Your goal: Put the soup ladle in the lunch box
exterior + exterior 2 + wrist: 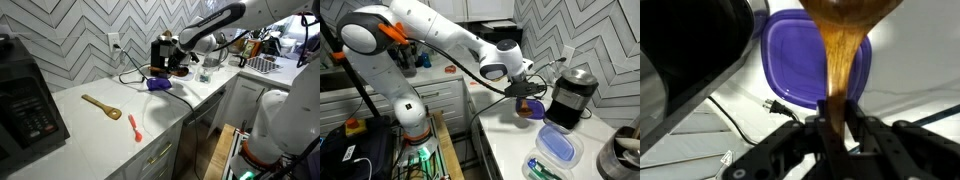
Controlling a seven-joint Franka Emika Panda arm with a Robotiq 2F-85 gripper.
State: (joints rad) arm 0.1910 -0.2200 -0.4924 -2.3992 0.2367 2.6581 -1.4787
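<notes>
My gripper (838, 110) is shut on the handle of the dark brown soup ladle (845, 55), whose bowl points away from me, at the top edge of the wrist view. The purple-blue lunch box (790, 60) lies open on the white counter directly beneath the ladle. In both exterior views the gripper (172, 66) (525, 94) hovers just above the lunch box (158, 84) (532, 110), next to a black grinder. The ladle can be seen in those views.
A black grinder (165, 48) (574, 95) stands beside the box, its cord and plug (770, 105) on the counter. A tan spoon (101, 106), a red-orange utensil (134, 128) and a large black appliance (25, 100) lie further along. Another low purple container (560, 150) sits nearby.
</notes>
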